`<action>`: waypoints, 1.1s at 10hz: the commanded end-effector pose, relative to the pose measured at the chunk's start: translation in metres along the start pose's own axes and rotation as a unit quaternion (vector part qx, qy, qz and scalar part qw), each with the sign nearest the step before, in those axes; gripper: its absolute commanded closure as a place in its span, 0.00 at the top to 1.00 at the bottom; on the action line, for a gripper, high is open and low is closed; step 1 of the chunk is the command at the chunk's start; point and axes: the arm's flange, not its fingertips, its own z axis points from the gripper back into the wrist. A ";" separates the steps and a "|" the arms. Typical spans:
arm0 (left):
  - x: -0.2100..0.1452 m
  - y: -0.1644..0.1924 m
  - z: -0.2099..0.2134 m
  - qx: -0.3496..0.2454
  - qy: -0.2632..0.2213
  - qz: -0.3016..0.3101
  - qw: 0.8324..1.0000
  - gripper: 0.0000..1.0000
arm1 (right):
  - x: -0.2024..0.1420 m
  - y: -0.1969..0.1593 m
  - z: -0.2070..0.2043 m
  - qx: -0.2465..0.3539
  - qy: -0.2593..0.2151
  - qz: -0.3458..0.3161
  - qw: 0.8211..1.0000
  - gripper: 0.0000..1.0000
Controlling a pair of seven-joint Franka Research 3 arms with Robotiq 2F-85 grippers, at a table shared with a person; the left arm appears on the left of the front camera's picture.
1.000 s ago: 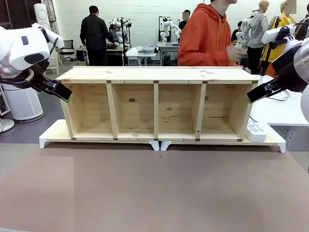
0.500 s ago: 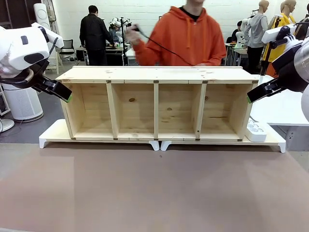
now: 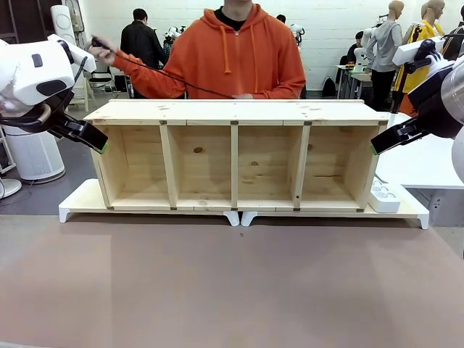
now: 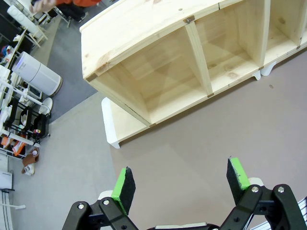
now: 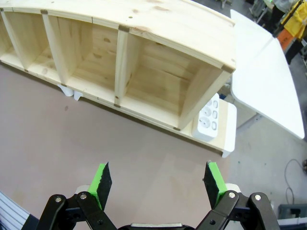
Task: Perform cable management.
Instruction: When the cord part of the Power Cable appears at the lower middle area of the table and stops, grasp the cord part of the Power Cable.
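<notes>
— Starting at the jaws: how do they stand?
— Both wide apart, with nothing between them. The left gripper [image 4: 179,165] and the right gripper [image 5: 157,181] each hang near one end of the wooden shelf [image 3: 232,112]. The wrist views look past them onto the brown tabletop [image 3: 232,290].
— And the room?
— White walls, with other tables and people at the back. A person [image 3: 239,54] in an orange hoodie stands behind the shelf.
— The cable?
— The cable [image 3: 163,71] is in the air, well apart from both grippers. The person's hand [image 3: 101,49] holds one end at the upper left of the front view. The cord slants down and rightward to the rear edge of the shelf top, mid-frame.
— Do the views differ?
— The right wrist view looks down on a white power strip [image 5: 208,120] beside the shelf's end compartment. The left wrist view takes in a white cylindrical appliance [image 4: 36,76] on the grey floor.
</notes>
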 end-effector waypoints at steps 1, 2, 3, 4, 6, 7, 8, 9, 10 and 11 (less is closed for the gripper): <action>0.002 0.000 -0.001 0.000 -0.006 -0.005 1.000 1.00 | 0.001 -0.001 -0.002 -0.001 -0.001 0.003 1.000 1.00; 0.002 0.000 -0.001 0.000 -0.006 -0.005 1.000 1.00 | 0.001 -0.001 -0.002 -0.001 -0.001 0.003 1.000 1.00; 0.002 0.000 -0.001 0.000 -0.006 -0.005 1.000 1.00 | 0.001 -0.001 -0.002 -0.001 -0.001 0.003 1.000 1.00; 0.002 0.000 -0.001 0.000 -0.006 -0.005 1.000 1.00 | 0.001 -0.001 -0.002 -0.001 -0.001 0.003 1.000 1.00; 0.002 0.000 -0.001 0.000 -0.006 -0.005 1.000 1.00 | 0.001 -0.001 -0.002 -0.001 -0.001 0.003 1.000 1.00; 0.002 0.000 -0.001 0.000 -0.006 -0.005 1.000 1.00 | 0.001 -0.001 -0.002 -0.001 -0.001 0.003 1.000 1.00; 0.002 0.000 -0.001 0.000 -0.006 -0.005 1.000 1.00 | 0.001 -0.001 -0.002 -0.001 -0.001 0.003 1.000 1.00; 0.002 0.000 -0.001 0.000 -0.006 -0.005 1.000 1.00 | 0.001 -0.001 -0.002 -0.001 -0.001 0.003 1.000 1.00; 0.002 0.000 -0.001 0.000 -0.006 -0.005 1.000 1.00 | 0.001 -0.001 -0.002 -0.001 -0.001 0.003 1.000 1.00; 0.002 0.000 -0.001 0.000 -0.006 -0.005 1.000 1.00 | 0.001 -0.001 -0.002 -0.001 -0.001 0.003 1.000 1.00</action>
